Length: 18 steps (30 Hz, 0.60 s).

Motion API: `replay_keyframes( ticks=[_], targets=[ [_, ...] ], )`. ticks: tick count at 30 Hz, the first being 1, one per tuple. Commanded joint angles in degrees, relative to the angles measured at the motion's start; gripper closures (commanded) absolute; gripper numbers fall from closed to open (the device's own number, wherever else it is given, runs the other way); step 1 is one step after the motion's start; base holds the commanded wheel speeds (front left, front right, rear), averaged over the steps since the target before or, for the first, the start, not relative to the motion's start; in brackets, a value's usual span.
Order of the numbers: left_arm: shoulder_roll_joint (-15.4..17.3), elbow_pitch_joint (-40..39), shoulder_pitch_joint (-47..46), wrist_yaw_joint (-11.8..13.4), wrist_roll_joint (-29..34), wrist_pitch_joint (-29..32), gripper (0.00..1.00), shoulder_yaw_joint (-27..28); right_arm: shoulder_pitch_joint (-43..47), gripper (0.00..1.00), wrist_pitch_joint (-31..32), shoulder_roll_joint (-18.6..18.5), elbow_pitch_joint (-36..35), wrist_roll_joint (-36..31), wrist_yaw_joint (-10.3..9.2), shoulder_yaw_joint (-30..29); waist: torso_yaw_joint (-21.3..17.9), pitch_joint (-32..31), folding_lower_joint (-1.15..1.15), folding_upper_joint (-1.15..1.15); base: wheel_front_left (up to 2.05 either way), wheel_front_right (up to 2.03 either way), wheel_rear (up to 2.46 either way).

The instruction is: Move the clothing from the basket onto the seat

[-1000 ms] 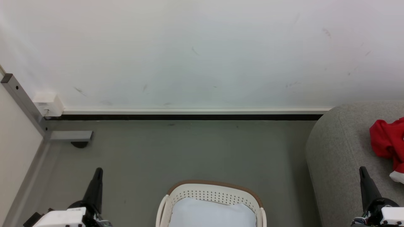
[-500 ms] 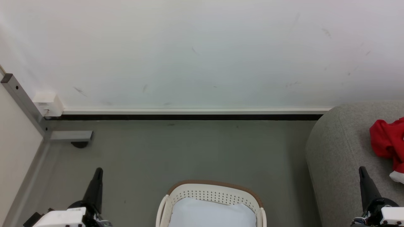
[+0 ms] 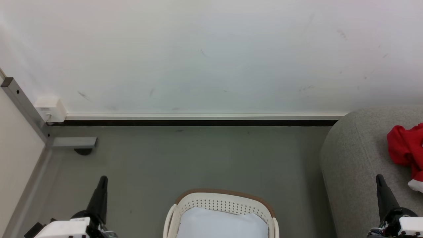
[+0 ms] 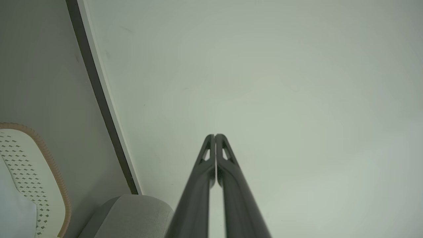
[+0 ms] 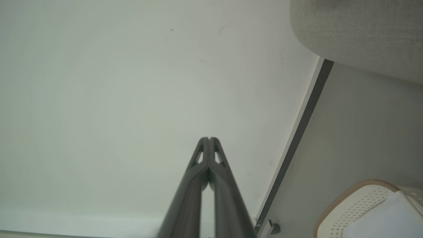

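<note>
The white perforated basket (image 3: 224,201) with a brown rim stands on the floor at the bottom centre of the head view, a pale blue-white pad (image 3: 221,224) inside it. Red clothing (image 3: 404,147) with a white edge lies on the grey seat (image 3: 357,158) at the right. My left gripper (image 3: 103,180) points up at the lower left, shut and empty. Over the seat's front part my right gripper (image 3: 379,178) is likewise shut with nothing in it. Both wrist views show the fingertips pressed together: left gripper (image 4: 215,135), right gripper (image 5: 209,138). The basket (image 4: 49,165) and the seat (image 4: 132,215) show beside the left fingers.
A white wall (image 3: 211,56) with a dark skirting strip (image 3: 198,123) runs behind the grey floor (image 3: 198,158). A metal post with a foot (image 3: 74,142) and a white box (image 3: 49,109) stand at the left. The right wrist view has the basket (image 5: 357,205) and the seat (image 5: 360,36).
</note>
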Motion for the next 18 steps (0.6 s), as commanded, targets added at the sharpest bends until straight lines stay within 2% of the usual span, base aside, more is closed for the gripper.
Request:
replay_keyframes(
  ticks=[1,18],
  targets=[
    [0.1,0.0,-0.4,-0.2,-0.8,0.3,1.0,0.1,-0.6,1.0,0.1,-0.2,-0.1,-0.4,-0.12,-0.2,0.0,0.0,0.0,0.0,0.0,0.0,0.0],
    [0.1,0.0,-0.4,-0.2,-0.8,0.3,1.0,0.1,-0.6,1.0,0.4,0.0,0.0,-0.7,-0.12,-0.5,0.0,0.0,0.0,0.0,0.0,0.0,0.0]
  ],
)
